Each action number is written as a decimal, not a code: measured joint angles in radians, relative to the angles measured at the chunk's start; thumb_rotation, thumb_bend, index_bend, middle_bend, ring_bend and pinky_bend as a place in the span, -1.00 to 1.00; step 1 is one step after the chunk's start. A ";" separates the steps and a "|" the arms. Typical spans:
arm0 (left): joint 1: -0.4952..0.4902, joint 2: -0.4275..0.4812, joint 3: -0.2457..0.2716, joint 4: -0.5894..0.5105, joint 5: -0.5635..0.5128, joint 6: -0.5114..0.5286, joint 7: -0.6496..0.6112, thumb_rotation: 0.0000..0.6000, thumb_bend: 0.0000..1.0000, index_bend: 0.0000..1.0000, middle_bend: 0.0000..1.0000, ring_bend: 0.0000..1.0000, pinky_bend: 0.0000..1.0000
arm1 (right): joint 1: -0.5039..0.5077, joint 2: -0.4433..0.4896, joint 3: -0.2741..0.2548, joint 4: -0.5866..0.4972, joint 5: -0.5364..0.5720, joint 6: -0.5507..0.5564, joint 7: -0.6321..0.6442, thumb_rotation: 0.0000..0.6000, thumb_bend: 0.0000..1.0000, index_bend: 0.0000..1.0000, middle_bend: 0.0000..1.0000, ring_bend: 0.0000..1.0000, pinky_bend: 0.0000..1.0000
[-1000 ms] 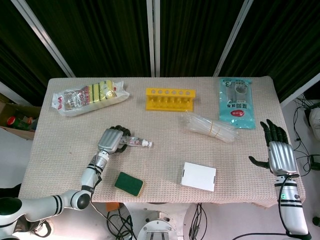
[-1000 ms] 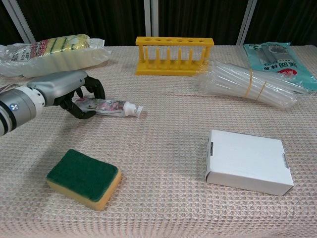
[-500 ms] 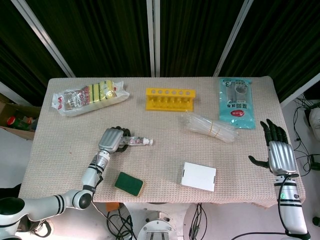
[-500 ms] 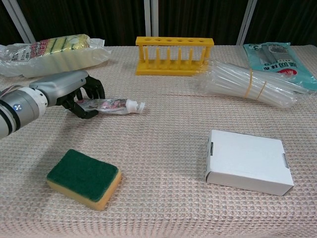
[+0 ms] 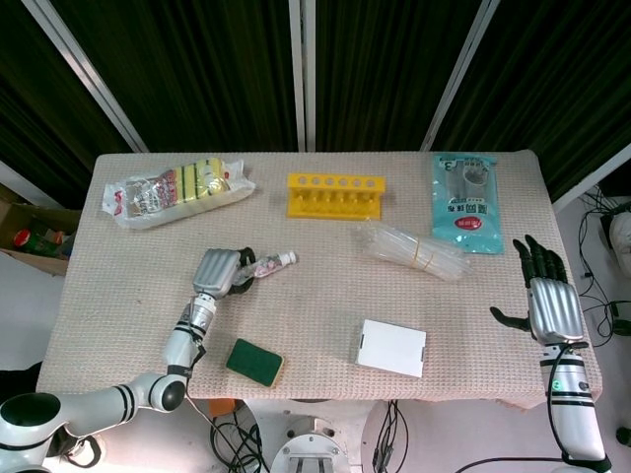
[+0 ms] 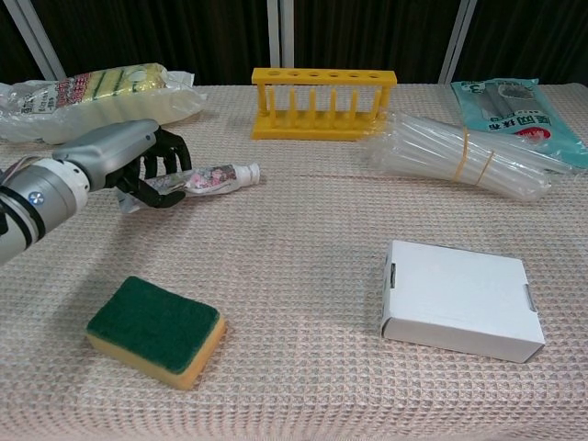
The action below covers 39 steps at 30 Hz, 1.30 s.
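A small tube point(image 6: 213, 176) is gripped at its flat end by the left hand point(image 6: 138, 165), fingers curled around it, near the left side of the cloth-covered table point(image 5: 325, 296). The capped end is seen raised and angled toward the far edge, so the tube is judged to be grasped and lifting; whether its tail is clear of the cloth cannot be told from either view. Nothing has yet been set down elsewhere, and carrying and placing appear to remain.

Behind the hand lies a bag of sponges point(image 5: 177, 189); in front of it, near the table's front edge, a green sponge point(image 6: 156, 331) rests well apart. At the centre rear a yellow rack point(image 6: 323, 102) stands empty, with bundled clear tubes point(image 6: 459, 152) to its right and a white box point(image 6: 459, 300) nearer the front. A teal packet point(image 5: 465, 202) lies at the far right. The right hand point(image 5: 548, 301) is held above the table just inside its right edge, fingers spread, grasping nothing.
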<state>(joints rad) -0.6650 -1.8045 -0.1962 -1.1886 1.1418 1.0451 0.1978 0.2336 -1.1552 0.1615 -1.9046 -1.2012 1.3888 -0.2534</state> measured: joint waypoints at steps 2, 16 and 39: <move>0.001 -0.004 -0.002 0.005 0.013 0.003 -0.030 1.00 -0.20 0.65 0.69 0.40 0.51 | -0.001 0.000 0.002 0.000 0.000 0.003 0.000 1.00 -0.92 -1.00 -1.00 -1.00 -1.00; 0.034 0.037 -0.050 -0.128 0.140 0.067 -0.445 1.00 -0.19 0.68 0.76 0.46 0.57 | 0.009 -0.001 0.007 -0.004 -0.063 0.005 0.021 1.00 -0.97 -1.00 -1.00 -1.00 -1.00; -0.025 -0.003 -0.085 -0.243 0.256 0.097 -0.658 1.00 -0.19 0.68 0.76 0.46 0.56 | 0.296 -0.246 0.218 0.132 -0.105 -0.208 0.740 -0.19 -1.00 -1.00 -1.00 -1.00 -1.00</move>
<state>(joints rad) -0.6899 -1.8072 -0.2810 -1.4319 1.3976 1.1420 -0.4604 0.5297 -1.4008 0.3791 -1.7723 -1.3058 1.1813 0.4866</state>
